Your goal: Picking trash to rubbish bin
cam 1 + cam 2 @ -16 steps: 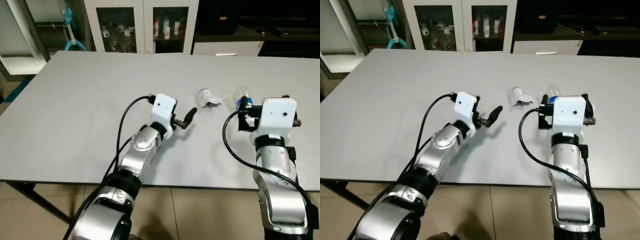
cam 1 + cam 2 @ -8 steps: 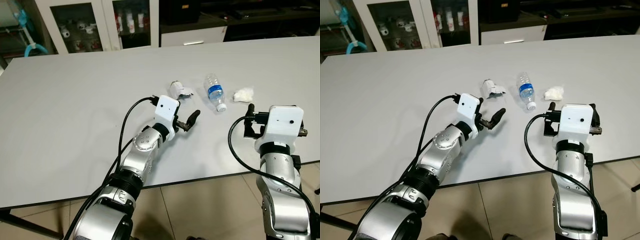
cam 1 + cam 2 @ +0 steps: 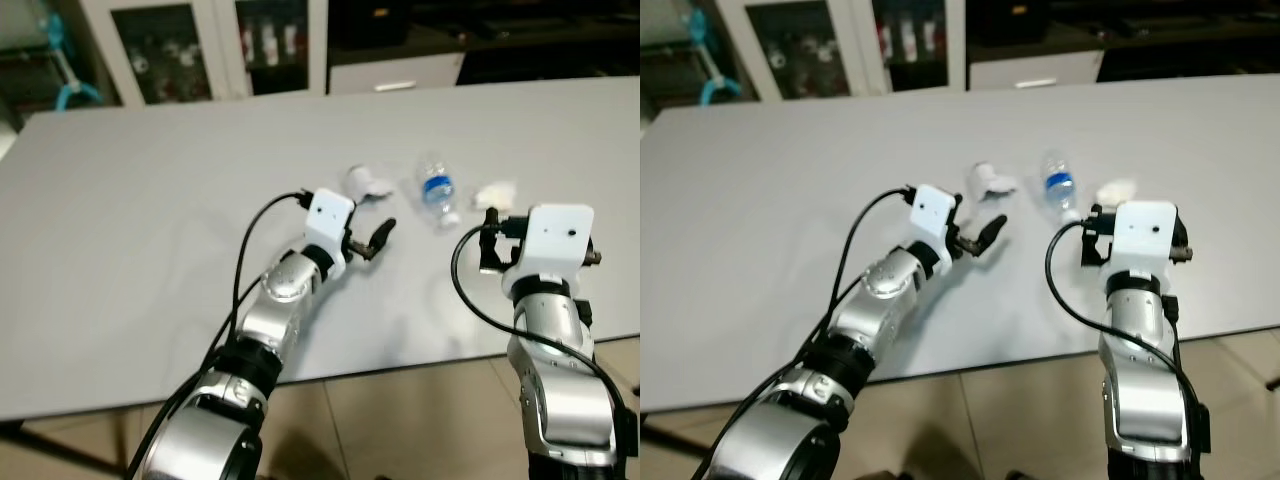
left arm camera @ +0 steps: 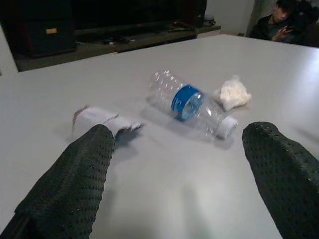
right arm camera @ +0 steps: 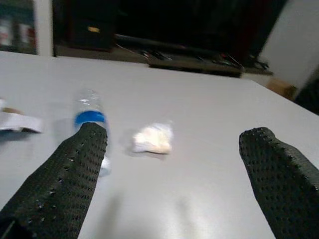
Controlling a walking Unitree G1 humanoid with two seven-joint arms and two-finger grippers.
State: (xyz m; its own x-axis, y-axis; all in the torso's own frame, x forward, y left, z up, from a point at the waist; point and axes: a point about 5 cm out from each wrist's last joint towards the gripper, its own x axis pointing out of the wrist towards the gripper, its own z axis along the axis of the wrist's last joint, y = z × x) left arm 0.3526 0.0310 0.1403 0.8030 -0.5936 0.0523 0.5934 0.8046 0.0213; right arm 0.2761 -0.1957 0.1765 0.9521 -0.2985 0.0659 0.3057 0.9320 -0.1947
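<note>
Three pieces of trash lie in a row on the grey table (image 3: 150, 200): a crumpled white wrapper (image 3: 365, 182), a clear plastic bottle (image 3: 437, 192) on its side with a blue label, and a white tissue wad (image 3: 495, 193). My left gripper (image 3: 378, 238) hovers low over the table just short of the wrapper, open, with the wrapper (image 4: 99, 118) and bottle (image 4: 192, 103) ahead of its fingers (image 4: 75, 184). My right gripper (image 5: 174, 149) is open too. It points at the tissue (image 5: 152, 138), and the bottle (image 5: 90, 122) lies by one finger. Neither gripper holds anything.
A glass-door cabinet (image 3: 210, 50) and dark shelving stand behind the table. A person (image 4: 279, 20) sits beyond the far corner. The table's front edge (image 3: 400, 365) runs just below my forearms, with tiled floor (image 3: 420, 420) beneath.
The head view has swung, so the whole picture has shifted. The bottle, partly hidden by my right gripper a second ago, now lies in plain view with the tissue. The trash has not moved.
</note>
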